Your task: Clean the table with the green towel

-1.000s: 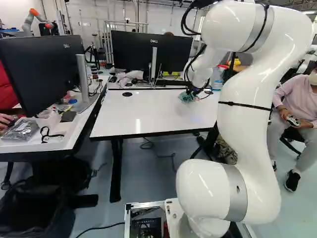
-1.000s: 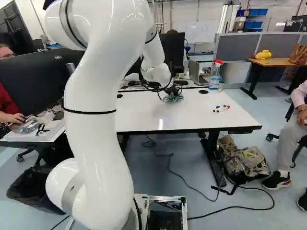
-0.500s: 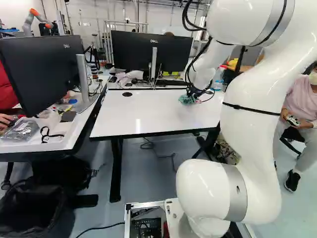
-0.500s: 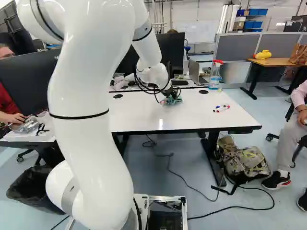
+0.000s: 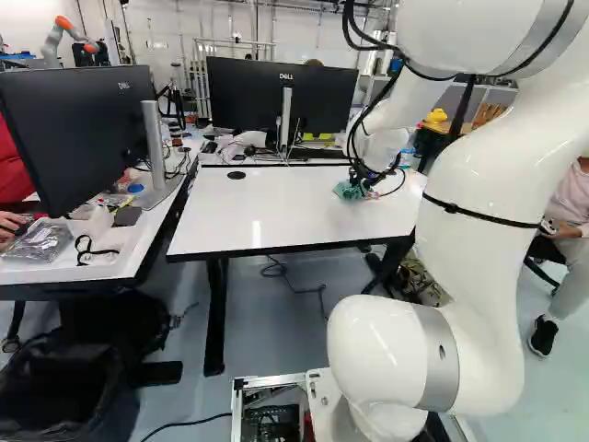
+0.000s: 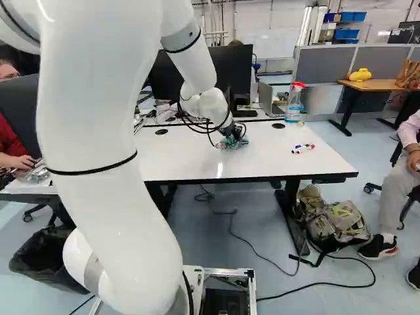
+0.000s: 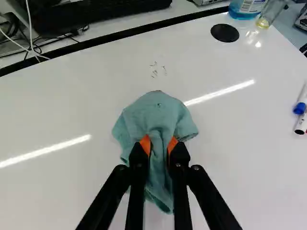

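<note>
In the left base view, the gripper (image 5: 365,183) is holding the towel (image 5: 347,191) on the table (image 5: 267,216). In the right base view, pens (image 6: 303,149) and a bottle (image 6: 294,105) are resting on the table. In the wrist view, its fingers are pinching the towel, marks (image 7: 154,73) showing on the table ahead.

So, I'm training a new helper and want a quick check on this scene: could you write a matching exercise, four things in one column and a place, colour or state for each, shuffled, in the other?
Things
1. Green towel
2. Spray bottle
3. Marker pens
4. Backpack

Descriptions
A. Red top, blue liquid inside
B. On the floor, near a table leg
C. Held between the fingers of the gripper
D. Lying on the white tabletop, towards its right end in the right base view

Pairs: 1-C, 2-A, 3-D, 4-B
</note>
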Motion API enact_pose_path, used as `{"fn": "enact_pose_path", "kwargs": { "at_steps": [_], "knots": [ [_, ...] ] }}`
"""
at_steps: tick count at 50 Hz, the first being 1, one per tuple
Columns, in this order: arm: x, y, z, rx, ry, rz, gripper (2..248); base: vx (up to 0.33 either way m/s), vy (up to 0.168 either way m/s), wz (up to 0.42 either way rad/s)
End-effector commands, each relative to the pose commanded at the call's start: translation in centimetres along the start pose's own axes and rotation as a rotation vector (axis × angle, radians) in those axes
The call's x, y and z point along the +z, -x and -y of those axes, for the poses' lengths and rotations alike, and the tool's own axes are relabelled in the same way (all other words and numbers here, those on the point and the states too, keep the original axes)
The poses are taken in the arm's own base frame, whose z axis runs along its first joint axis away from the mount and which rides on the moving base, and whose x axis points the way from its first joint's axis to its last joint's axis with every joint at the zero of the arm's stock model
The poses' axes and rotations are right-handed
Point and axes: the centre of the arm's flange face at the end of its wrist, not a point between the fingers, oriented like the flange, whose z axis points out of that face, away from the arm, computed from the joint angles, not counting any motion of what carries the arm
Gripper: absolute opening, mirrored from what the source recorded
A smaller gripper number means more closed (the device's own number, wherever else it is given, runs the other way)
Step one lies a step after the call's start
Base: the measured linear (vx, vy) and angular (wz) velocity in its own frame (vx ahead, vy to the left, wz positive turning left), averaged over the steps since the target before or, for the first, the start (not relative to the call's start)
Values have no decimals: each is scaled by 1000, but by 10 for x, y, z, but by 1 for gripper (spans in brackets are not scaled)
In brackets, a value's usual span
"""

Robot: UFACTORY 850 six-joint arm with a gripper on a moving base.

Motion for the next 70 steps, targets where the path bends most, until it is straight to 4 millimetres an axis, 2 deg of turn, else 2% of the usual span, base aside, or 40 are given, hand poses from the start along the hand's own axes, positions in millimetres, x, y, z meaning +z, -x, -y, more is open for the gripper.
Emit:
{"fn": "enact_pose_path", "kwargs": {
  "at_steps": [24,62,70],
  "knots": [
    [-2,-3,0,1,1,-8,58,0,0,0],
    [9,-79,-8,10,10,-117,58,0,0,0],
    [21,-90,-11,13,13,-125,58,0,0,0]
  ]
}}
